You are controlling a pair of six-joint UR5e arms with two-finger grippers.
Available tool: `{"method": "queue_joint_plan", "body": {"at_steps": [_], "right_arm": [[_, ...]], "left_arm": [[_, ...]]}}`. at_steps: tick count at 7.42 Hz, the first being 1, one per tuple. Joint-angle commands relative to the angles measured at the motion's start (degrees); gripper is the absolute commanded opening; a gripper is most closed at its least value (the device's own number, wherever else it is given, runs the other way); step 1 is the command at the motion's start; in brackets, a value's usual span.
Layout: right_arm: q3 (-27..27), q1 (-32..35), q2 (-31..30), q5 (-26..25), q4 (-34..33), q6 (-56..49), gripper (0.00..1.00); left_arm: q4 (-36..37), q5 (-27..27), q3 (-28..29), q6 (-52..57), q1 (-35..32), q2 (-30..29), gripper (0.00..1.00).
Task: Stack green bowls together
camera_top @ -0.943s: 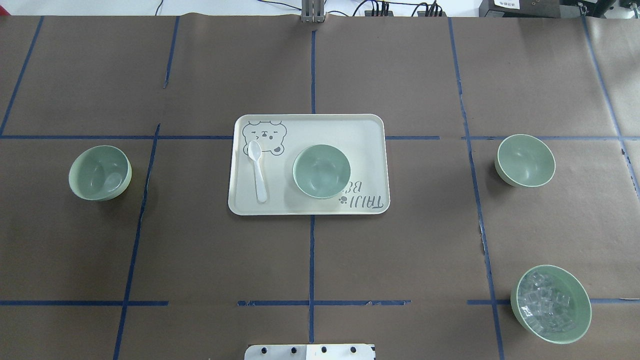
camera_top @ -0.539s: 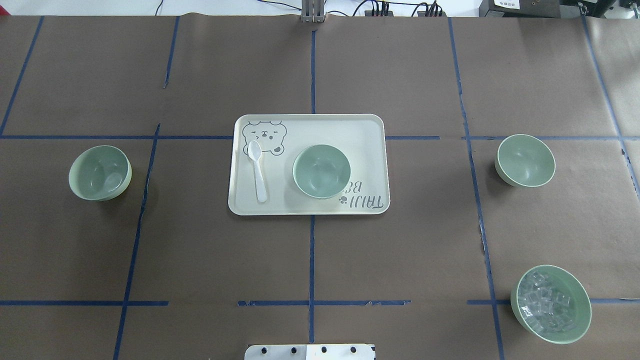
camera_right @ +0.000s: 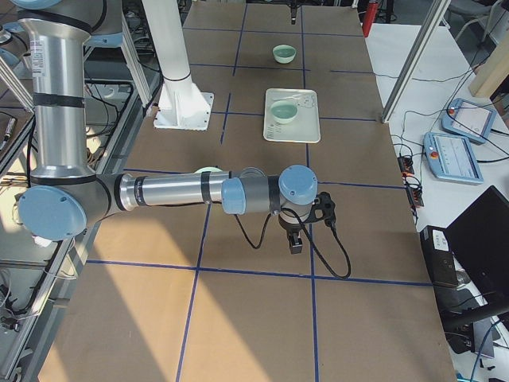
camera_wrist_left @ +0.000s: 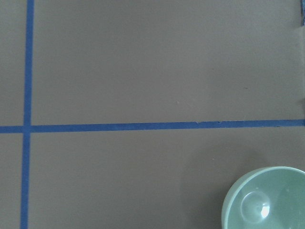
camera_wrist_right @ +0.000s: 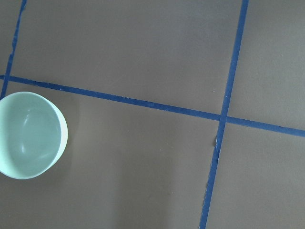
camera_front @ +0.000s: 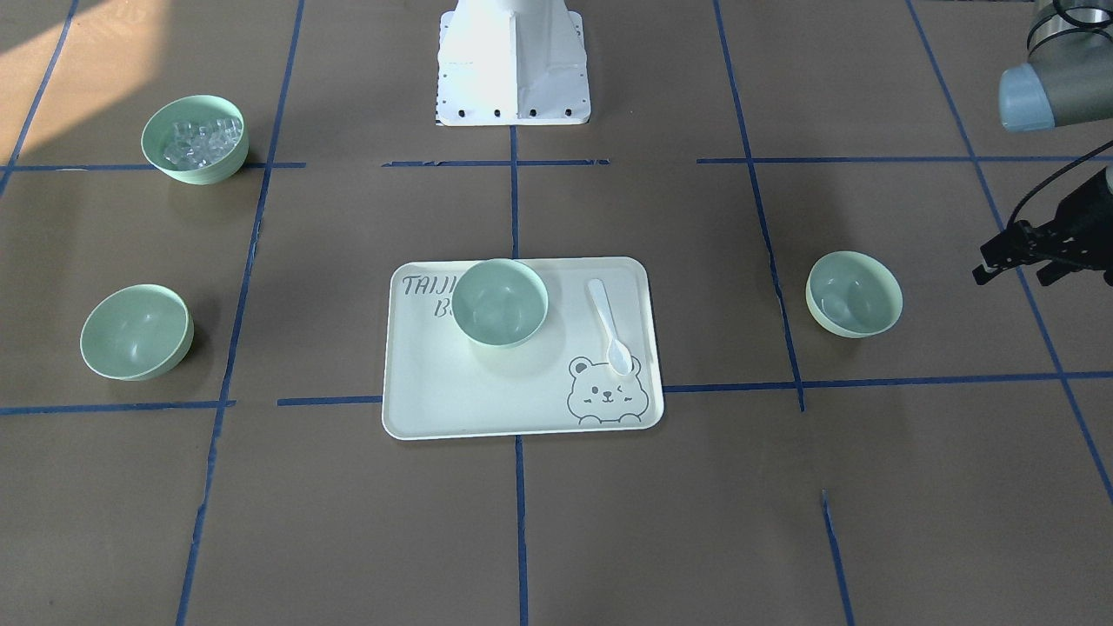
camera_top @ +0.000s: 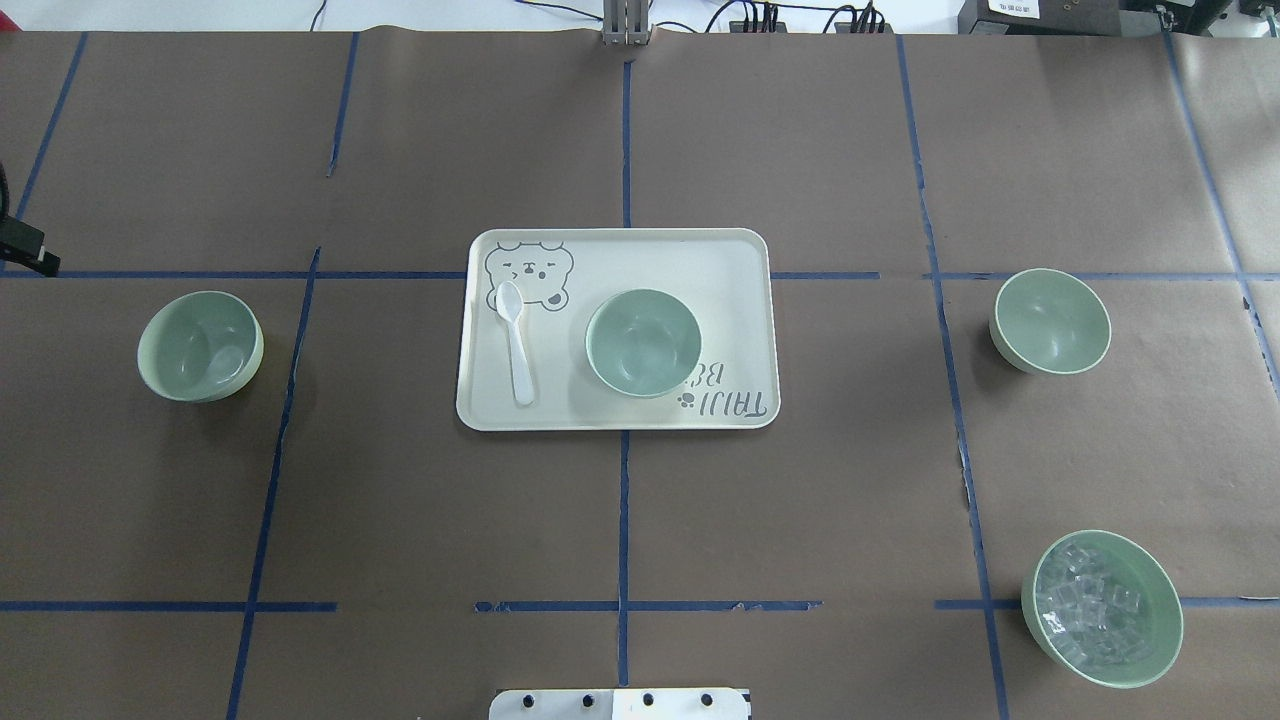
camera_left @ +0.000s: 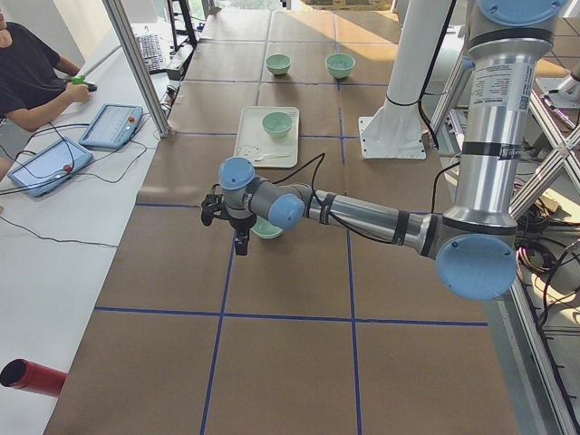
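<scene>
Plainly, the four green bowls sat well apart in the overhead view, none nested in another. The left bowl (camera_top: 200, 345) stood on the brown paper at mid-left. The tray bowl (camera_top: 642, 342) stood upright on the tray (camera_top: 620, 236) at centre, with a white spoon (camera_top: 515, 345) lying beside it near the bear print. The right bowl (camera_top: 1050, 320) stood at mid-right. Lower right, a larger ice bowl (camera_top: 1102, 608) held clear cubes.

From the front-facing camera the left gripper (camera_front: 1013, 269) hung at the right edge of the frame, near the left bowl (camera_front: 854, 294) but not touching it; whether its jaws were parted or closed could not be told. In the overhead view only a black bit of it showed at the far left edge. Its wrist camera caught the left bowl (camera_wrist_left: 267, 200) in the lower right corner, below a blue tape line.

The right gripper (camera_right: 296, 239) showed only in the right side view, pointing down at bare paper, and its jaws' state could not be told. Its wrist camera caught the right bowl (camera_wrist_right: 31, 136) at the left edge, empty and upright.
</scene>
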Motion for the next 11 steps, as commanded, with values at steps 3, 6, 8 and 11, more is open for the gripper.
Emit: {"method": "queue_joint_plan", "body": {"at_steps": [3,6,8,11], "right_arm": [[0.5,-0.4,0.1,0.5,0.4,9.0,1.00],[1.1,-1.6,0.3,0.5,0.5,9.2,1.00],[1.2,-2.4,0.9,0.4,0.4,9.3,1.00],[2.6,-6.0,1.5,0.2,2.2,15.8,1.00]], "left_arm": [[-16.9,6.9,6.3,-18.1,11.7,0.3,1.00],[-17.5,8.5,6.6,-18.6,14.6,0.3,0.81],[-17.6,8.5,6.5,-19.9,14.6,0.3,0.05],[-17.1,7.8,3.8,-20.3,14.1,1.0,0.00]]}}
